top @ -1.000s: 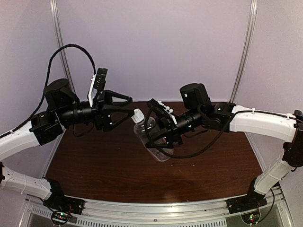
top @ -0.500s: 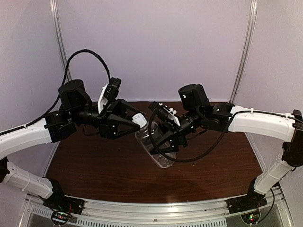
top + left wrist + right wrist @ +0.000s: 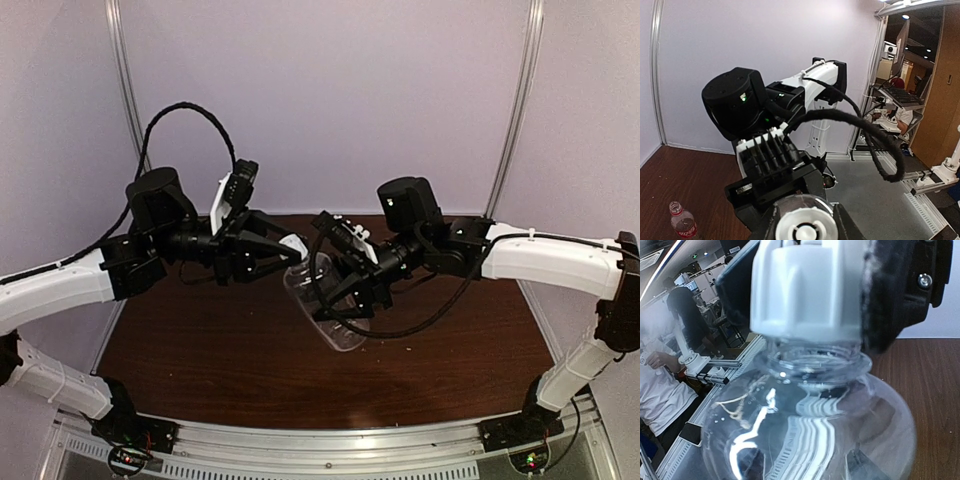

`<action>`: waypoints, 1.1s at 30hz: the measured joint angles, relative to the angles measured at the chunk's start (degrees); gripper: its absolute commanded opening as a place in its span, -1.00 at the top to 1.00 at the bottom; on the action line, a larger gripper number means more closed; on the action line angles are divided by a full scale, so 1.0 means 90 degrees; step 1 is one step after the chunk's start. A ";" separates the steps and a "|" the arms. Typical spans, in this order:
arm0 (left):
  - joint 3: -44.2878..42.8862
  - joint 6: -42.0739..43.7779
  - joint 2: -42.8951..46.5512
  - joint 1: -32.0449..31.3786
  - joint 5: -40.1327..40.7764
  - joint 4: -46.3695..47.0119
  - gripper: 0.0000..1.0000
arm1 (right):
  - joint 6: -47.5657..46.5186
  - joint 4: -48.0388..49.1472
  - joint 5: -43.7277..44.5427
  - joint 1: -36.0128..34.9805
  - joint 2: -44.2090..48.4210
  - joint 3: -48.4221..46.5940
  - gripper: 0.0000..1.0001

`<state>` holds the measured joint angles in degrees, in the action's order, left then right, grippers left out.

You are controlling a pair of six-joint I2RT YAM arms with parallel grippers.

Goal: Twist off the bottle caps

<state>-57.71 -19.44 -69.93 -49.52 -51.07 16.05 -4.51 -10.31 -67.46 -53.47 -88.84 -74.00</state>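
Top external: we clamp left gripper (image 3: 289,251) onto the small round white plastic cap (image 3: 805,290); right gripper (image 3: 341,292), below the cap, grips the clear plastic bottle (image 3: 810,430) against twisting.

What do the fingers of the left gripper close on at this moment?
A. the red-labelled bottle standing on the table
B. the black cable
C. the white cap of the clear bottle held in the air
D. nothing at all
C: the left gripper has its fingers pressed on both sides of the white cap, which sits on the clear bottle that the right gripper holds up.
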 measured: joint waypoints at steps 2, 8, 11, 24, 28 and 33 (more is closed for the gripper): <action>0.0022 -0.0022 0.0095 0.0002 0.0284 -0.0143 0.68 | 0.0024 0.0022 0.0194 0.0019 0.0017 0.0000 0.21; 0.0029 -0.0279 0.0391 -0.0007 0.1608 -0.0835 0.75 | 0.0153 0.0114 0.1156 0.0029 0.0044 -0.0005 0.20; 0.0002 -0.0566 0.0452 -0.0070 0.2543 -0.1200 0.73 | 0.0197 0.0019 0.1972 0.0022 0.0044 -0.0056 0.19; -0.0316 -0.1360 0.0204 -0.0342 0.4709 -0.1702 0.05 | 0.0284 0.0029 0.4158 -0.0119 0.0041 -0.0087 0.20; -0.0272 -0.1107 0.0316 -0.0274 0.4945 -0.1870 -0.27 | 0.0406 -0.0005 0.4240 0.0000 0.0044 -0.0087 0.19; -0.0197 -0.0627 0.0602 -0.0153 0.4818 -0.1957 -0.56 | 0.0279 -0.0007 0.3813 0.0143 0.0070 -0.0053 0.18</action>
<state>-59.48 -25.08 -64.51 -50.89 -7.70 -1.56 -2.00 -10.37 -33.15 -52.18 -88.20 -74.48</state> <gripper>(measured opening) 0.712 0.518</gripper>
